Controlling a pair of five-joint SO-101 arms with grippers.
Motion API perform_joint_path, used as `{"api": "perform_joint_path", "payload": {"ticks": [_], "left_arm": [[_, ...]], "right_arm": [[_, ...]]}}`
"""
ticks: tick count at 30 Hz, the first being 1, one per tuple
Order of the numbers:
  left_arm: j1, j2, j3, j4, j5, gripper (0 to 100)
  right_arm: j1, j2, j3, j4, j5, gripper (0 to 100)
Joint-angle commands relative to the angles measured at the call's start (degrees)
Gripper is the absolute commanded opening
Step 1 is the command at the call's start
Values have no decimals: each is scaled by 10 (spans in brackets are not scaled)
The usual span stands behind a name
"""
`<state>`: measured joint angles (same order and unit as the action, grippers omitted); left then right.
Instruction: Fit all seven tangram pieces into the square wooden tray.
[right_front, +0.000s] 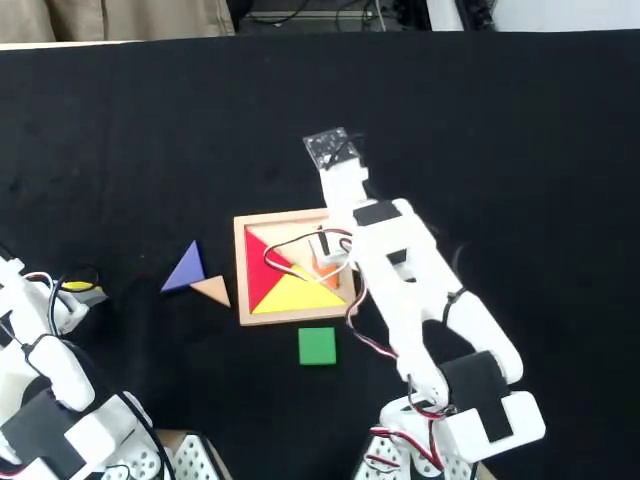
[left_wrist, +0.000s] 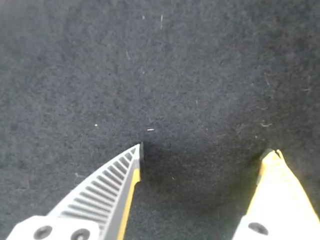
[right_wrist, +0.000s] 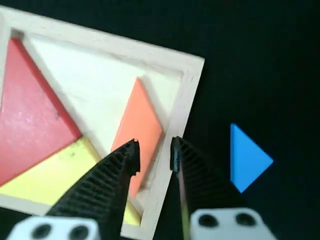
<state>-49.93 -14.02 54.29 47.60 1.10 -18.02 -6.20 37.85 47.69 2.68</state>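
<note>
A: Tangram pieces, where do they lie right now?

B: Red triangle, yellow triangle and orange piece are in the wooden tray, the orange one against one wall. A blue triangle lies on the black cloth beyond that wall. The green square is just outside the tray, with the purple triangle and tan triangle side by side near it.

A: And the grippers?

B: The right gripper hangs over the orange piece and the rim, jaws a narrow gap apart, pinching nothing. The left gripper is spread wide over bare cloth.

A: How will they handle?

B: Thin, stiff and light, I'd say, with smooth faces. They're best taken across two opposite edges, low to the cloth. A pinch at a pointed corner would likely twist them loose.
</note>
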Motion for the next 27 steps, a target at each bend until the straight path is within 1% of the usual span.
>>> {"api": "perform_joint_path", "payload": {"ticks": [1, 7, 9, 14, 18, 22, 27], "left_arm": [[7, -2, -9, -6, -2, 364], [7, -2, -10, -6, -2, 364], [7, -2, -10, -6, -2, 364], [7, -2, -9, -6, -2, 364], [7, -2, -9, -6, -2, 364], [7, -2, -9, -6, -2, 364], [7, -2, -9, -6, -2, 364]], "right_arm": [[8, -7, -15, -18, 4, 106], [-53, 45, -65, -39, 25, 106], [-61, 68, -86, -37, 28, 106], [-48, 114, -119, -37, 30, 106], [-46, 124, -122, -37, 65, 106], [-47, 124, -116, -34, 84, 106], [-47, 124, -113, 7, 118, 106]]}}
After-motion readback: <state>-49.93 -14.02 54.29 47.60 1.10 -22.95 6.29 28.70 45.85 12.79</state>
